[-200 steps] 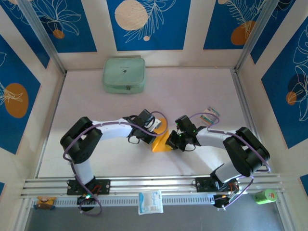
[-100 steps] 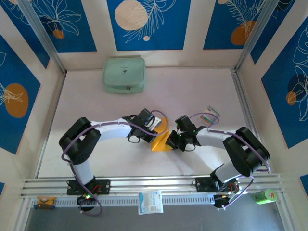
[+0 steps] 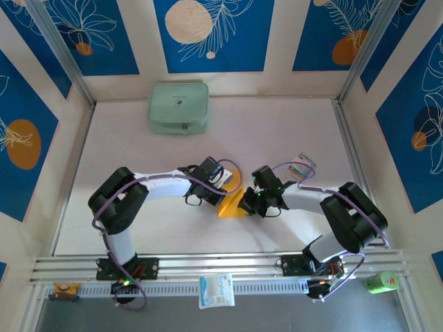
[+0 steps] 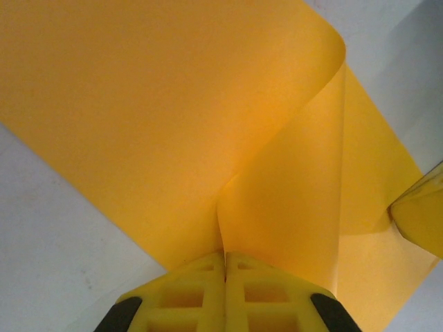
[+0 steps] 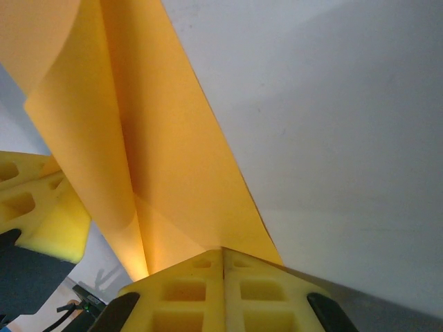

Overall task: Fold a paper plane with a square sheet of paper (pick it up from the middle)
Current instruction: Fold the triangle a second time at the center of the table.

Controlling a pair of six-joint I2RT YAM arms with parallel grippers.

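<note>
The square sheet of paper (image 3: 232,201) is orange-yellow and lies bent at the table's middle, between my two grippers. My left gripper (image 3: 221,189) comes in from the left and is shut on it. In the left wrist view the paper (image 4: 173,117) curls upward from the closed left gripper (image 4: 225,254), pinched into the seam. My right gripper (image 3: 248,203) holds the opposite side. In the right wrist view the paper (image 5: 159,159) rises as a creased flap from the shut right gripper (image 5: 223,250). The left gripper's yellow fingers (image 5: 34,207) show beside it.
A pale green case lies at the back of the white table (image 3: 291,131). A small striped card (image 3: 302,167) sits behind the right arm. In front of the metal rail lie a white-and-blue packet (image 3: 217,290) and a green object (image 3: 382,281).
Almost nothing differs. The left arm's elbow has shifted slightly, and both grippers stay closed on the paper in the same place.
</note>
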